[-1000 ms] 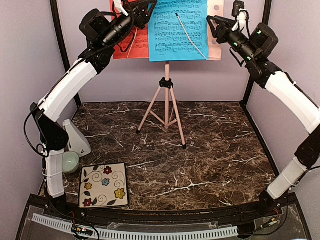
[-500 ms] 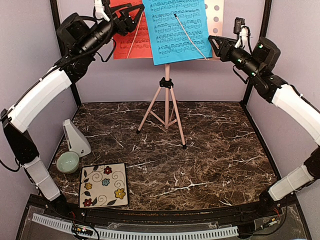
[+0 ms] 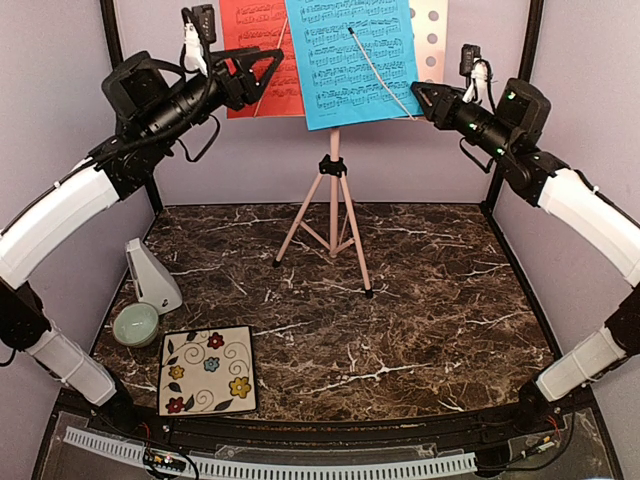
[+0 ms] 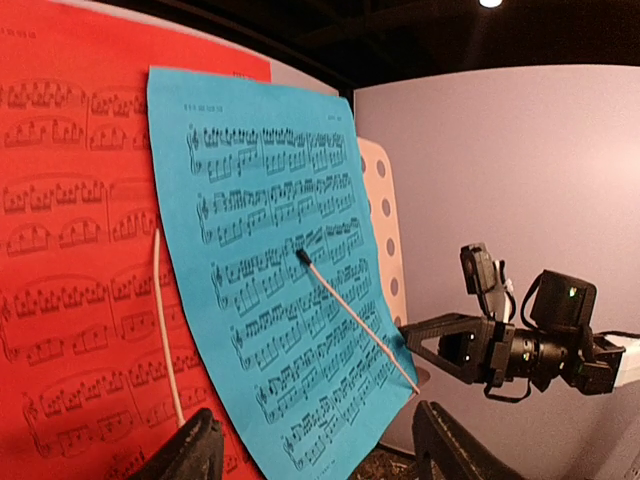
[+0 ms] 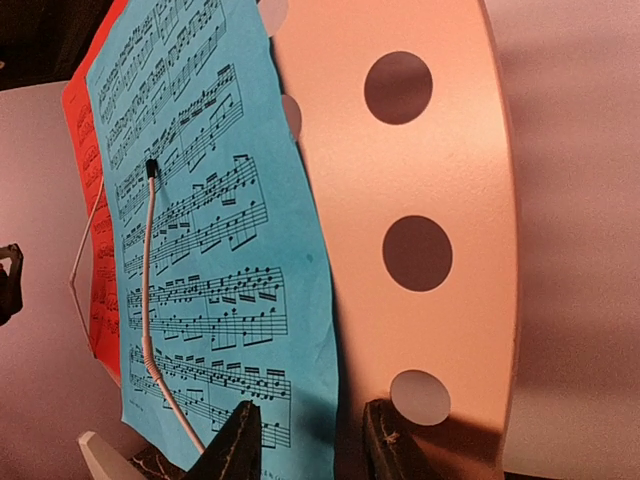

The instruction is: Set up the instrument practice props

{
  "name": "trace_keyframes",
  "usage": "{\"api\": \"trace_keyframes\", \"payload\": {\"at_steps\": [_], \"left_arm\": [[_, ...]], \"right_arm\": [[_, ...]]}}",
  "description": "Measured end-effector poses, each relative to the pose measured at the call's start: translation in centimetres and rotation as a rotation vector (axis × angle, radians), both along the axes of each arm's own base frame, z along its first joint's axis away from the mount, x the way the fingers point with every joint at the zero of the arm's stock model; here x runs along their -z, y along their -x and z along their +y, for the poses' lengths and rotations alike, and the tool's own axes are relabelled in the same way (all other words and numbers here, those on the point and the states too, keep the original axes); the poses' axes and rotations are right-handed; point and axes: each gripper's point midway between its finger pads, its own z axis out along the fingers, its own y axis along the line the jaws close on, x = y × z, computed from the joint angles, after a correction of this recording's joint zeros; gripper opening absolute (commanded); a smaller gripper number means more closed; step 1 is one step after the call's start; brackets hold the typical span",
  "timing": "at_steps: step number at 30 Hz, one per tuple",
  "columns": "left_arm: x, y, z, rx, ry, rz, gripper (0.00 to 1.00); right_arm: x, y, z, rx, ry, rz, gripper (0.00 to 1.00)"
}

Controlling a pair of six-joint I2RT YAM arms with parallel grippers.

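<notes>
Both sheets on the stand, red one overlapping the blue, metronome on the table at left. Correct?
No. The blue sheet overlaps the red sheet, not the reverse; the left wrist view shows it in front. Both are on the stand, and the metronome is on the table at left.

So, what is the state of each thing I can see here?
music stand, upright, legs spread
blue sheet, on desk, under wire arm
red sheet, on desk, partly behind blue
metronome, upright, on table
bowl, upright, looks empty
floral tile, flat on table
left end effector, open, empty
right end effector, narrow gap at desk edge, grip unclear
</notes>
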Motion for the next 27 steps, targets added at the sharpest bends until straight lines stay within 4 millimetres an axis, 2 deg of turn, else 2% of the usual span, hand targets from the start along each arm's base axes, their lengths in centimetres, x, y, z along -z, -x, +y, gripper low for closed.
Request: {"api": "trace_keyframes", "payload": {"at_steps": [4,8,16,24,27], "left_arm": [[4.0,-1.0,-1.4,0.001,-0.065,0.104,0.66],[6.1,-1.2,-2.0,0.001,-0.085,0.148,0.67],[6.8,-0.9,-2.6,0.008,-0.075,0.186,0.57],[8.5,-1.6,-3.6,0.0,-0.087,0.25,0.55],[9.2,-1.6,-4.1,-0.01,-0.095,0.271,0.51]], "right_arm": [[0.9,-0.6,0.4,-0.01,-0.009,0.035,0.32],[1.3,-0.7,0.5,-0.02,-0.024,0.062,0.27],[1.2,-0.7,0.5,-0.028,-0.054,0.084,0.0],[0.6,-0.9,0.0,0.002,-0.074,0.061,0.0],[0.6,-0.9,-0.3,0.013,-0.084,0.052,0.0]]}}
